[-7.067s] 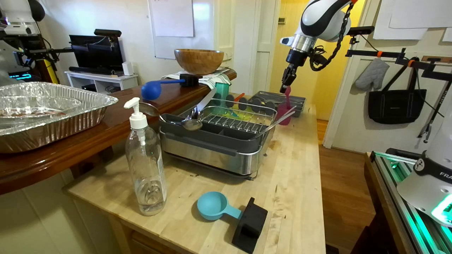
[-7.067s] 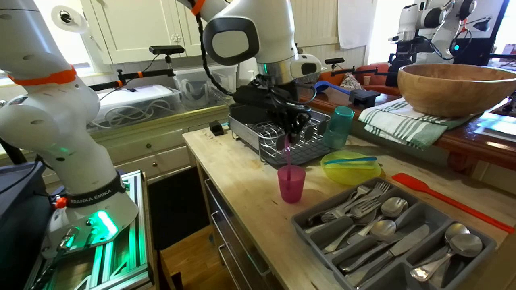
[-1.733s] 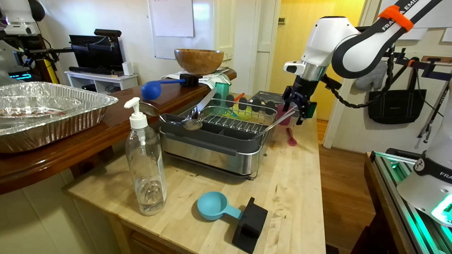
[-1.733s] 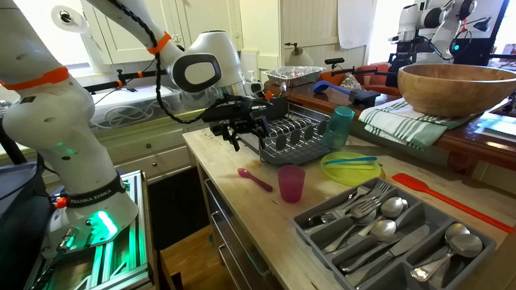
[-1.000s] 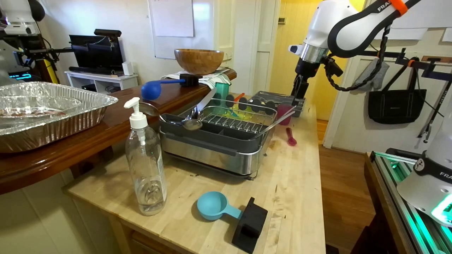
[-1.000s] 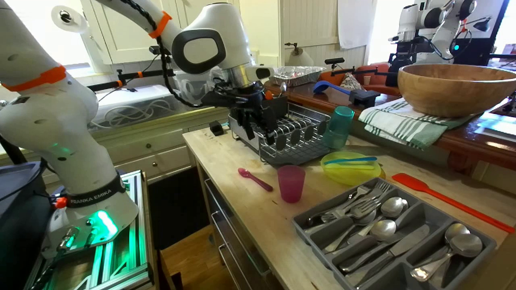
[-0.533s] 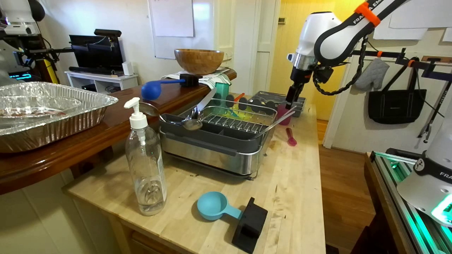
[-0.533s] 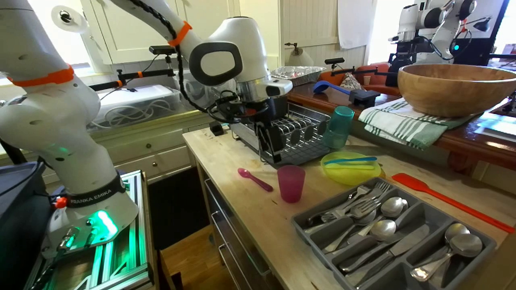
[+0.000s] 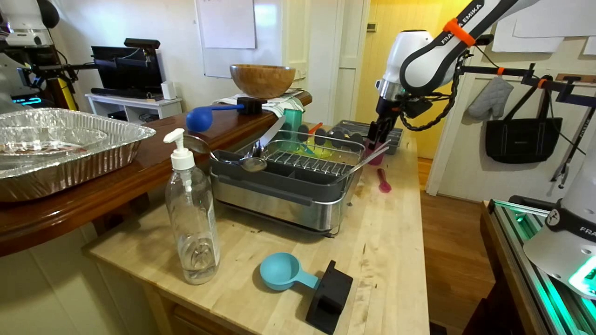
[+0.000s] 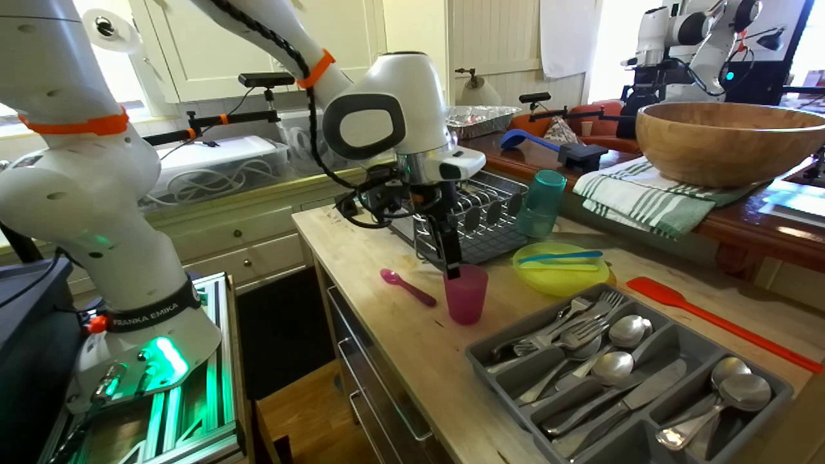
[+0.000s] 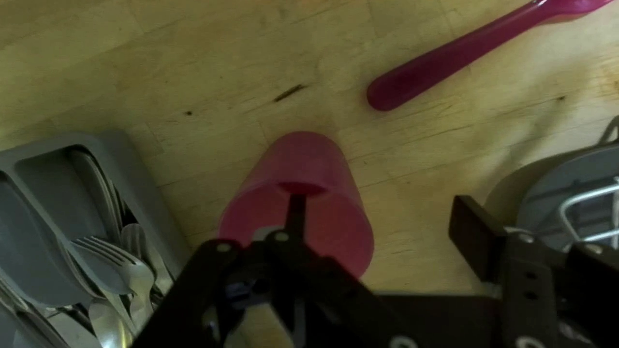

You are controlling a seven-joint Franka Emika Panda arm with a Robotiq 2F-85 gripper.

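Pink translucent plastic cup (image 10: 466,303), upright on pale wooden worktop (image 10: 412,348), could tip if black gripper (image 11: 384,222) closes off-centre: jaws spread wide, nothing held, one finger over cup's mouth, other outside toward grey-and-steel wire dish rack (image 9: 288,209), could snag there. Pink plastic spoon (image 10: 407,287) near; grey plastic cutlery tray (image 11: 145,193) opposite.

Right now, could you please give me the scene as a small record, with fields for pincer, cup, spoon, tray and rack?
pincer: open and empty, fingers apart; in the wrist view one shows over the mouth of the cup
contact: cannot tell whether it touches the cup
cup: pink, upright on the table
spoon: pink, lying near the cup, not touching it
tray: grey, holding cutlery
rack: wire and steel, on the same table
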